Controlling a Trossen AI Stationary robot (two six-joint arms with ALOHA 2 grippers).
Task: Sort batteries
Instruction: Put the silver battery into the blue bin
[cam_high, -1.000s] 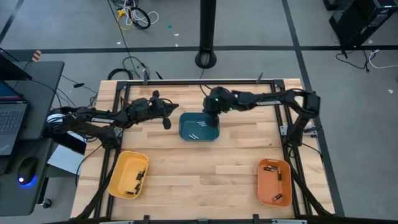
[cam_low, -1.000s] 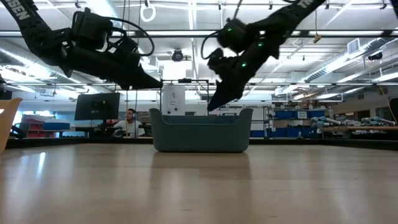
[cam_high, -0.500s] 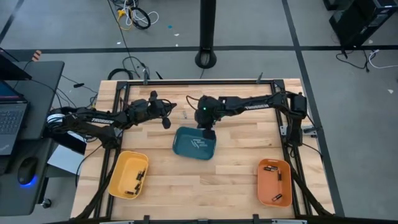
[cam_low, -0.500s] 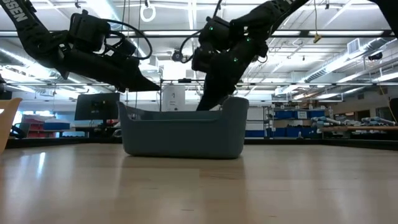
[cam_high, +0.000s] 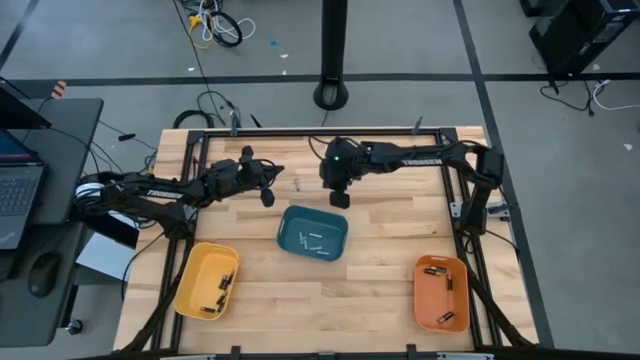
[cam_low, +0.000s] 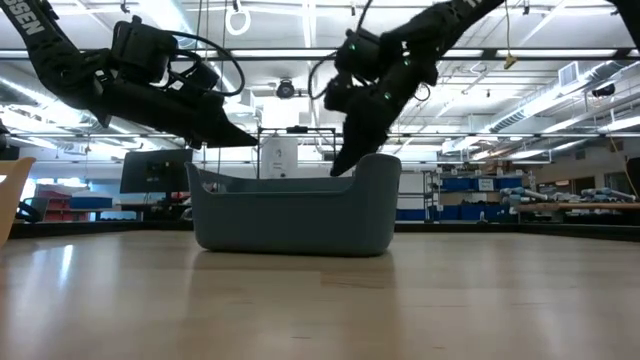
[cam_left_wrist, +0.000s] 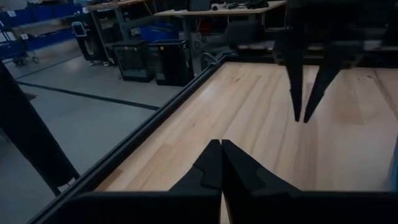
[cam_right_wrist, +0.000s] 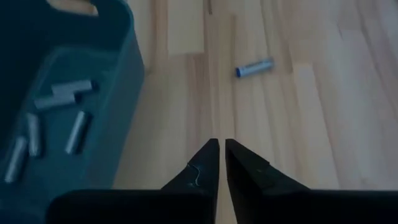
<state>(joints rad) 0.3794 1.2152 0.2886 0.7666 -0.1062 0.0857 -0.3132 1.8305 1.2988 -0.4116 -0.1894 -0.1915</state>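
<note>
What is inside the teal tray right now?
The teal tray holds a few loose batteries; the right wrist view shows about five. Its near wall hides them in the low view, and part of the floor is out of frame.

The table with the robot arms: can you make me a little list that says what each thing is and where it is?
teal tray: middle of the table, a few batteries inside
loose battery: on the bare wood behind the teal tray
yellow tray: near left corner, batteries in it
orange tray: near right corner, batteries in it
left end effector: shut, empty, beyond the teal tray's left side
right end effector: starting to open, empty, just behind the teal tray
</note>
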